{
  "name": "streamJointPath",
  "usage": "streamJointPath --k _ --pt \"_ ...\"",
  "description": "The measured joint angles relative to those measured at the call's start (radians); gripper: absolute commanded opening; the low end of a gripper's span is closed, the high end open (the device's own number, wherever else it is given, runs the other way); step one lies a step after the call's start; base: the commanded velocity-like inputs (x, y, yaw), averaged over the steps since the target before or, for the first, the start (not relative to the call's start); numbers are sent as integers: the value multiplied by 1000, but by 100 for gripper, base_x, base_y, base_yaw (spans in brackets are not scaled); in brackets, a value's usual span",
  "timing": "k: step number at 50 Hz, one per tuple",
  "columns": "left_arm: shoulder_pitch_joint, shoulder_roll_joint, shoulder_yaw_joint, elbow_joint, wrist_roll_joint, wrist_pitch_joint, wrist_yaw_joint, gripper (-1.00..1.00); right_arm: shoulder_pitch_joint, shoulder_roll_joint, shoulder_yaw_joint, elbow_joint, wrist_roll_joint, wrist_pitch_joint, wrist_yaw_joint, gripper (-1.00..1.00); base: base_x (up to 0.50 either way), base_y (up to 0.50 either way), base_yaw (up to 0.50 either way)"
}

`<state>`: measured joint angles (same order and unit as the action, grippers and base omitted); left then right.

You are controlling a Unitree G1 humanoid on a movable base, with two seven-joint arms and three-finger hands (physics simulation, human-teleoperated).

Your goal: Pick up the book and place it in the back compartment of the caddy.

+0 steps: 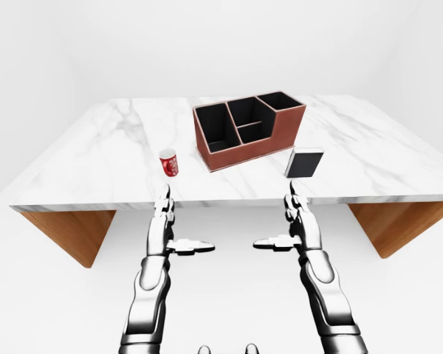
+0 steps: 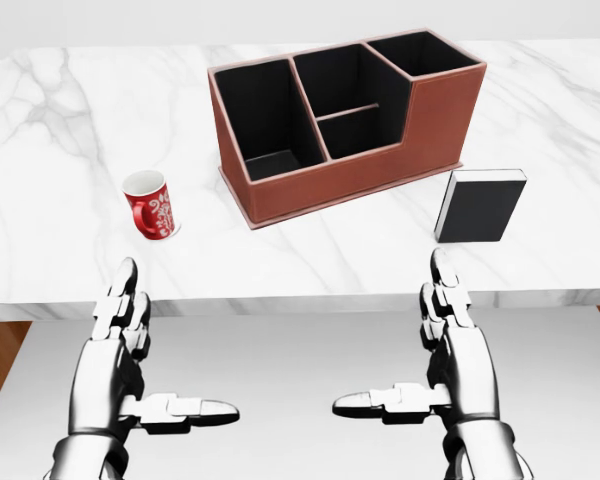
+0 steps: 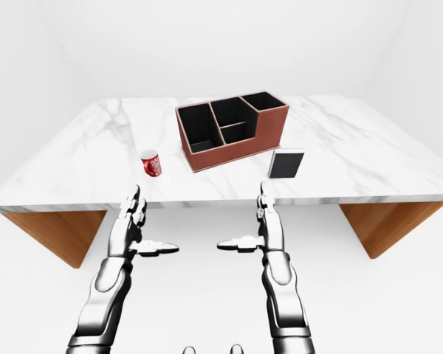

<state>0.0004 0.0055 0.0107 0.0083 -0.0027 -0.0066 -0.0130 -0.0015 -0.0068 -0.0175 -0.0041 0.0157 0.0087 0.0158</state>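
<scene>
In the head view our left hand (image 2: 130,345) hangs at the lower left, below the near edge of the white marble table (image 2: 60,130) with wooden legs. Its fingers are spread apart, two pointing up toward the table and the thumb stretched out to the right, holding nothing. Above it on the table stands a small red mug with a white pattern (image 2: 150,204), tilted slightly. To the right of the mug sits the reddish-brown leather caddy with black-lined compartments (image 2: 380,165), set at an angle; its tallest compartment lies at the upper right of the view. Just right of the caddy's lower right corner, apart from it, we see the black book with white page edges (image 2: 478,206), standing upright near the table's edge. Directly below the book our right hand (image 2: 445,350) mirrors the left: fingers apart, thumb pointing left, empty, short of the table.
</scene>
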Motion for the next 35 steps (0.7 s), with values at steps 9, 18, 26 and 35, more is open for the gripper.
streamJointPath --k 9,18,26,35 --pt "10 7 9 -25 -2 17 -16 100 5 -5 -13 -31 15 31 8 100 0 0 0" --pt "25 13 18 -97 -2 68 -31 100 28 -6 -13 -121 22 79 13 100 0 0 0" --pt "45 15 23 -192 -2 94 -47 100 48 -7 -13 -211 22 79 21 100 0 0 0" --pt "59 15 28 -264 0 94 -61 100 63 -8 -15 -288 20 79 33 100 0 0 0"
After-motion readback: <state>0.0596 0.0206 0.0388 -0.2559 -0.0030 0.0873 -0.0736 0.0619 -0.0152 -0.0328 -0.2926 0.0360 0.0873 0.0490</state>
